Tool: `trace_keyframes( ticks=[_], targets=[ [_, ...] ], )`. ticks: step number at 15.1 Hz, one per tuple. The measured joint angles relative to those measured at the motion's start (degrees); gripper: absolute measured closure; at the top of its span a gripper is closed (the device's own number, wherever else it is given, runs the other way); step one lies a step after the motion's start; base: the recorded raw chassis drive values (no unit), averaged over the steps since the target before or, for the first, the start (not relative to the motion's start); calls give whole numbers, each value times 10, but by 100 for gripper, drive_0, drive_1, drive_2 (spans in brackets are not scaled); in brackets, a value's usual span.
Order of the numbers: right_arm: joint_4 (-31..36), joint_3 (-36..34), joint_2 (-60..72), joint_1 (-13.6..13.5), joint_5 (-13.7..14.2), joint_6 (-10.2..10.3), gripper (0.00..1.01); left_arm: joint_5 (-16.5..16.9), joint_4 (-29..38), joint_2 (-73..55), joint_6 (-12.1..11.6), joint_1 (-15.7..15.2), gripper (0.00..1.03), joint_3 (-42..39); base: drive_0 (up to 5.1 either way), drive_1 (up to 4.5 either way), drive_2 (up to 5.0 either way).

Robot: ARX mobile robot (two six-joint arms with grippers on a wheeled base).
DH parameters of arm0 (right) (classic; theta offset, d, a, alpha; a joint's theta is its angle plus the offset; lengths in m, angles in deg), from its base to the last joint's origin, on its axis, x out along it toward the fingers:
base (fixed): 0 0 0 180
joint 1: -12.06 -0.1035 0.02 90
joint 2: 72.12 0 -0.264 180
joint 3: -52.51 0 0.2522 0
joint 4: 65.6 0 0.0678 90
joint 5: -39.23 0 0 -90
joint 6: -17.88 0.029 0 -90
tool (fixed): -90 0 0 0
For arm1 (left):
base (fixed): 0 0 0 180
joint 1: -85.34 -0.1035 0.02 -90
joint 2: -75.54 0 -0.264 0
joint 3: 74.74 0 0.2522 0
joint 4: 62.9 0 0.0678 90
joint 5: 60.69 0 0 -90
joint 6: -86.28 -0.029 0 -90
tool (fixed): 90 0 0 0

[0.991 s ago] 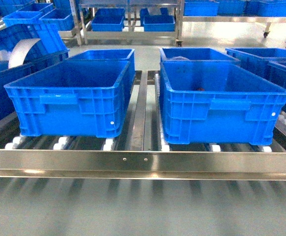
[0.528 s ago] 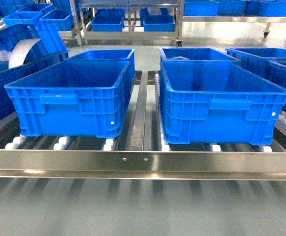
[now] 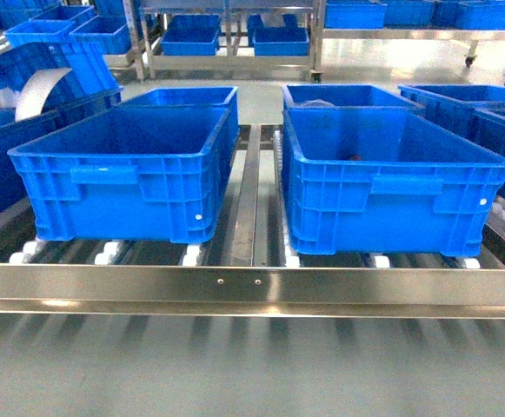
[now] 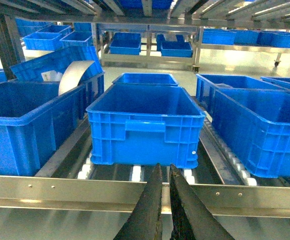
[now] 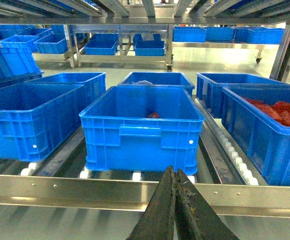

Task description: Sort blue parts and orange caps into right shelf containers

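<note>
Where white rollers line the right shelf [image 3: 252,287], right shelf containers [image 3: 122,169] side by side, both hands clenched, empty.

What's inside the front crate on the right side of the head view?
The front right crate holds one small reddish item near its back wall, also glimpsed in the head view. The near wall hides the front of the floor, so more parts may lie there.
</note>
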Motion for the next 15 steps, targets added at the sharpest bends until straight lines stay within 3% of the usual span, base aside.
trace_keyframes(
  ticks=[11,12,13,15],
  targets=[
    [-69,0,-67,0,0,0,99,0,-68,68,0,0,101,0,0,0,0],
    [-106,0,-92,0,0,0,99,0,-100,89,0,0,101,1,0,0,0],
    [-175,0,-144,0,1,0,99,0,-175,142,0,0,101,0,0,0,0],
    [-160,1,-163,0,-1,0,99,1,-162,161,0,0,101,0,0,0,0]
  ],
)
